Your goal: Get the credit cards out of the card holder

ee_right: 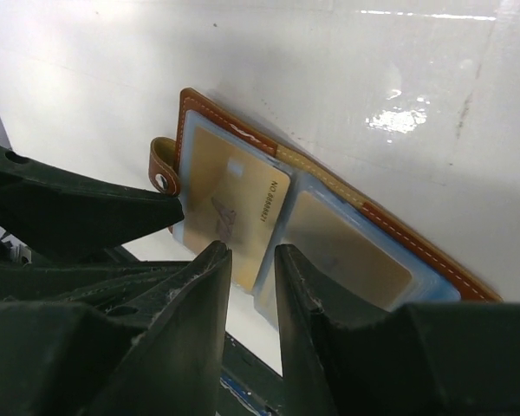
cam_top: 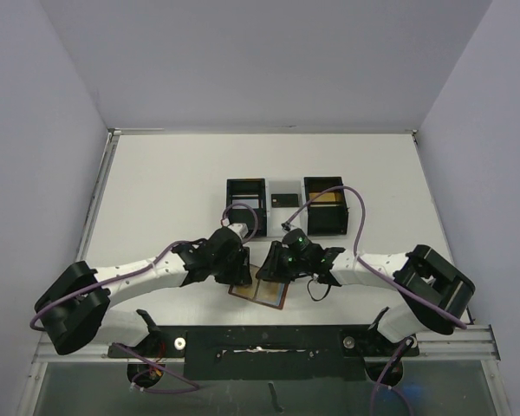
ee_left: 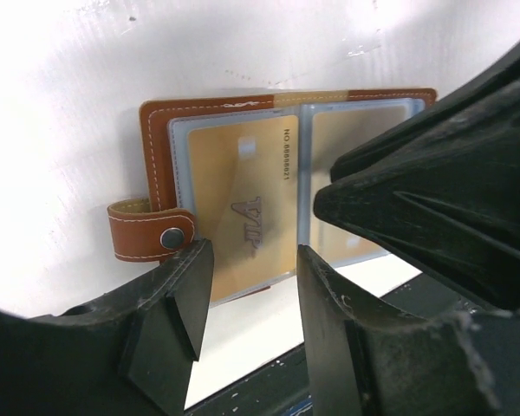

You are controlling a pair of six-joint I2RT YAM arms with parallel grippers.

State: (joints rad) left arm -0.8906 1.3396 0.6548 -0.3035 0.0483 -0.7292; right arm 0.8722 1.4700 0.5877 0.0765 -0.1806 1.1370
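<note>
A: Logging the card holder (cam_top: 260, 293): it lies open and flat on the tabletop (cam_top: 165, 199) at the near edge, between our two arms, with its snap tab (ee_left: 147, 232) on the left.
B: We see the credit cards (ee_left: 243, 204) in the blue-grey pockets, one on each side.
A: Left jaws?
B: Apart, over the holder's near edge beside the tab, clamping nothing.
A: Right jaws?
B: Narrowly apart above the left card's near edge; whether they touch it, we cannot tell. The tray (cam_top: 245, 182) sits farther back.
</note>
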